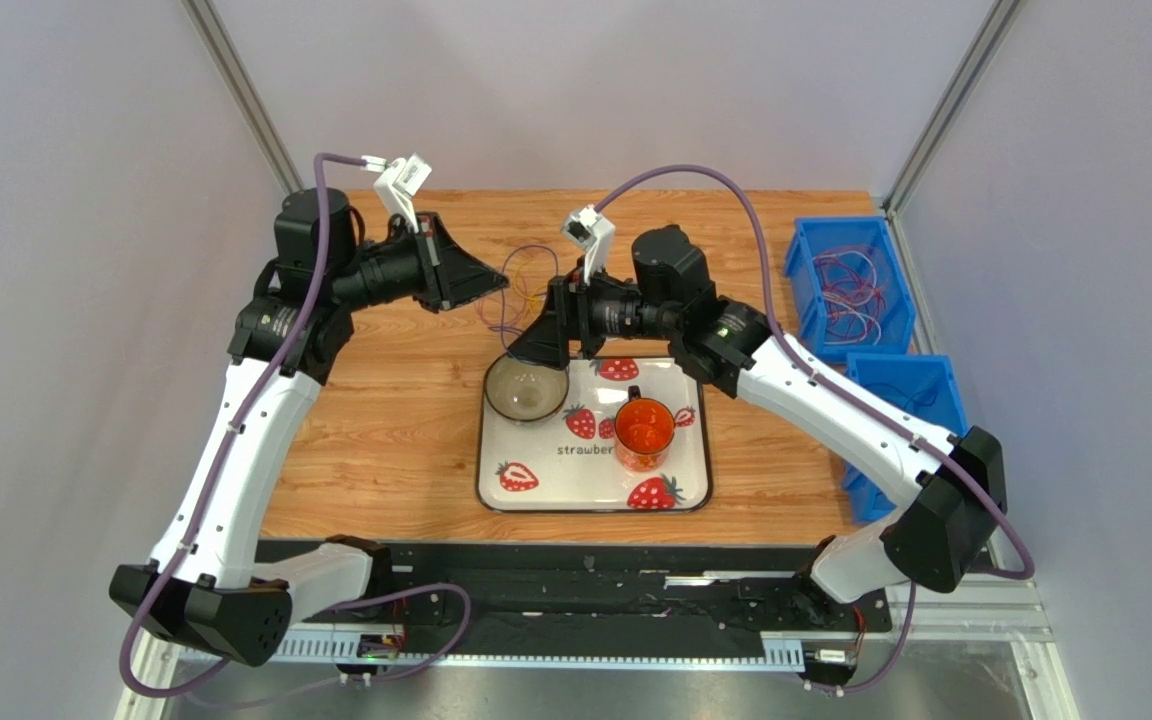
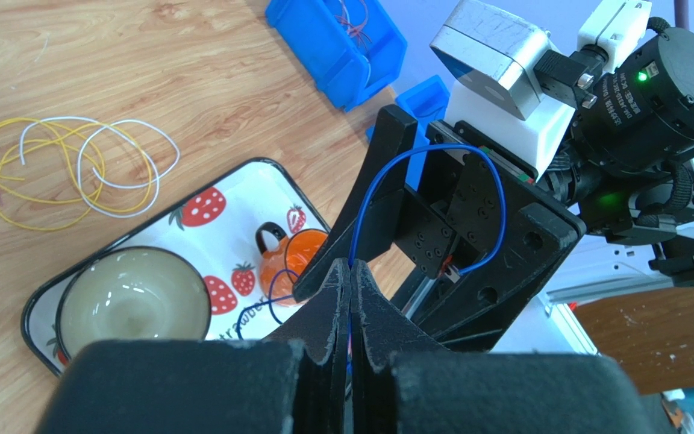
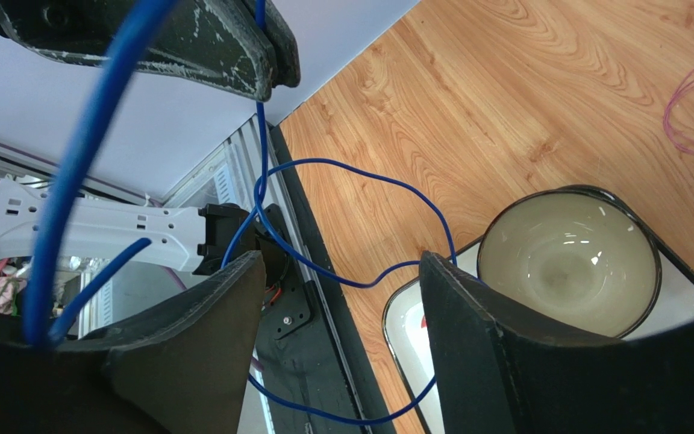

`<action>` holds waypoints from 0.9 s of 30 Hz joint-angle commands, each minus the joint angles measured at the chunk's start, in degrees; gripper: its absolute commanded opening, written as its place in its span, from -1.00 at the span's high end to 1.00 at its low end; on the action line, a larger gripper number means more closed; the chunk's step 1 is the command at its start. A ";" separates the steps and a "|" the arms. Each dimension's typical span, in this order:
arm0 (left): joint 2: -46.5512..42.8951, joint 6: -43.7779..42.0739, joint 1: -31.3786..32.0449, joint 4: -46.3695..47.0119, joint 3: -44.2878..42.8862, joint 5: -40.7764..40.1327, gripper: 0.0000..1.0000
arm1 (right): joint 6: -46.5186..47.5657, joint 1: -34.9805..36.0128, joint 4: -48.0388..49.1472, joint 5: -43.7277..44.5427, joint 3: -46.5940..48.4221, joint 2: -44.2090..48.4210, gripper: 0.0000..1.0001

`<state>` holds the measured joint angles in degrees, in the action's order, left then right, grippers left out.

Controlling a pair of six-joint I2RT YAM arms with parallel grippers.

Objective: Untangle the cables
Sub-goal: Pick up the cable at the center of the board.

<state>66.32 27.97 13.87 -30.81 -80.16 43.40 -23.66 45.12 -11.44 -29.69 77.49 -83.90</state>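
My left gripper (image 2: 351, 268) is shut on a thin blue cable (image 2: 499, 210), held up above the table near the bowl. The cable loops down in front of my right gripper (image 3: 340, 262), which is open; blue strands (image 3: 351, 172) hang across the gap between its fingers without being pinched. From above, the left gripper (image 1: 492, 281) and right gripper (image 1: 542, 339) are close together behind the tray. Yellow and white cable loops (image 2: 61, 172) lie tangled on the wood. A purple loop (image 3: 693, 113) lies beside them.
A strawberry-print tray (image 1: 597, 488) holds a glass bowl (image 1: 525, 390) and an orange cup (image 1: 644, 428). Two blue bins stand at the right edge; the far one (image 1: 848, 285) holds reddish cables, the near one (image 1: 910, 393) is partly behind the right arm.
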 commanded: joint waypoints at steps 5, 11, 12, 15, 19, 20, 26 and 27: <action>-1.55 1.83 0.19 3.39 1.76 2.04 1.00 | 1.42 1.54 4.85 2.09 2.14 0.14 0.35; -1.55 1.74 0.19 3.83 2.64 0.99 1.00 | 0.63 2.34 8.10 3.15 0.20 2.85 1.00; -1.64 1.57 0.19 3.48 2.55 0.29 1.00 | 0.63 2.42 7.67 3.15 0.20 3.47 1.00; -1.29 -0.80 0.28 0.15 1.06 -4.80 1.00 | 0.81 2.43 6.44 4.46 -0.41 7.41 1.00; 0.82 -3.00 -0.07 -5.22 -1.40 -12.79 1.00 | 2.04 2.51 3.71 7.19 -1.03 14.80 1.00; 1.17 -3.01 -0.50 -5.40 -1.75 -13.33 1.00 | 2.47 2.51 3.19 7.54 -1.20 16.21 1.00; 2.67 -1.34 -2.61 -5.58 -2.37 -15.80 1.00 | 3.88 2.43 -2.35 13.60 -4.36 28.16 1.00; 2.76 -1.16 -2.79 -5.49 -2.28 -15.80 1.00 | 4.06 2.43 -3.49 14.57 -4.98 29.48 1.00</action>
<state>68.47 26.79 12.27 -35.66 -80.01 30.44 -21.58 47.24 -10.92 -20.71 75.11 -59.83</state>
